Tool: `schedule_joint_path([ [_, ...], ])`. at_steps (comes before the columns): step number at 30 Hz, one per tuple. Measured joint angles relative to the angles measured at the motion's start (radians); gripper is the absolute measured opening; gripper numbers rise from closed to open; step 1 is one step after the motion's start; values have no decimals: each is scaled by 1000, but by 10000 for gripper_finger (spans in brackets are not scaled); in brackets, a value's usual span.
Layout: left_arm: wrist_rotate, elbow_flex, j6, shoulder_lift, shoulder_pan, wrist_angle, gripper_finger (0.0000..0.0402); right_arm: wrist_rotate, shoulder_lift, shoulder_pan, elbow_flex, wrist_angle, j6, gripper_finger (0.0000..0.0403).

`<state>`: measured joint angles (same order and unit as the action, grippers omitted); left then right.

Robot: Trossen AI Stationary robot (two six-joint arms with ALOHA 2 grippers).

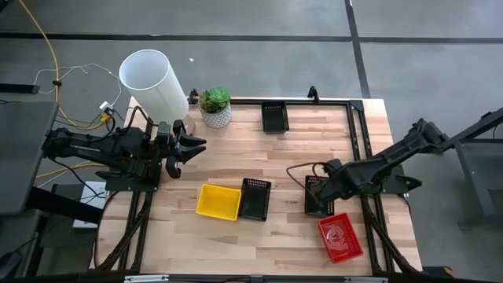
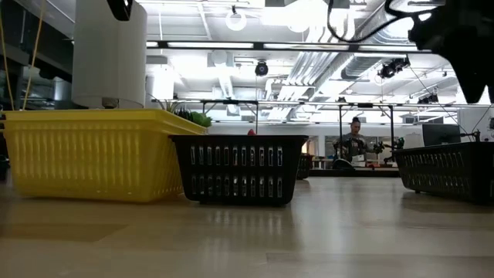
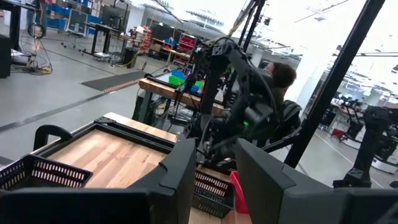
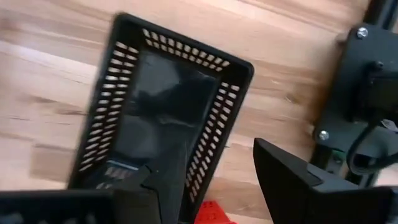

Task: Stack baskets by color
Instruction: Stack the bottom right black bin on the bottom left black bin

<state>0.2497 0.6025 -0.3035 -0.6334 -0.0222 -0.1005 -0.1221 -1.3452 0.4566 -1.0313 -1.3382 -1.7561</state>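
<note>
My right gripper points down, open, over a black basket near the table's right edge. One finger stands above the basket's inside and the other beyond its long wall. A red basket lies just nearer, at the near right. A yellow basket and a second black basket sit side by side at the near middle. A third black basket rests at the far edge. My left gripper waits open and level at the table's left, holding nothing.
A tall white cylinder and a white pot with a green plant stand at the far left corner. A black frame rail runs along the table's right side. Bare wood lies in the table's middle. A person sits far behind.
</note>
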Motion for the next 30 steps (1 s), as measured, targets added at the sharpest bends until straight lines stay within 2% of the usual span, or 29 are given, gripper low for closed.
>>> schedule_joint_path([
  [6,0,0,0,0,0,0,103,30,-68,3,33,-62,6,174],
  [10,0,0,0,0,0,0,103,76,-5,3,149,110,-11,174],
  [17,0,0,0,0,0,-1,103,22,126,19,303,244,-175,174],
  [26,0,0,-8,0,0,-1,103,7,127,17,427,477,-236,174],
  [30,1,0,-8,0,0,-1,103,18,127,17,461,501,-263,165],
])
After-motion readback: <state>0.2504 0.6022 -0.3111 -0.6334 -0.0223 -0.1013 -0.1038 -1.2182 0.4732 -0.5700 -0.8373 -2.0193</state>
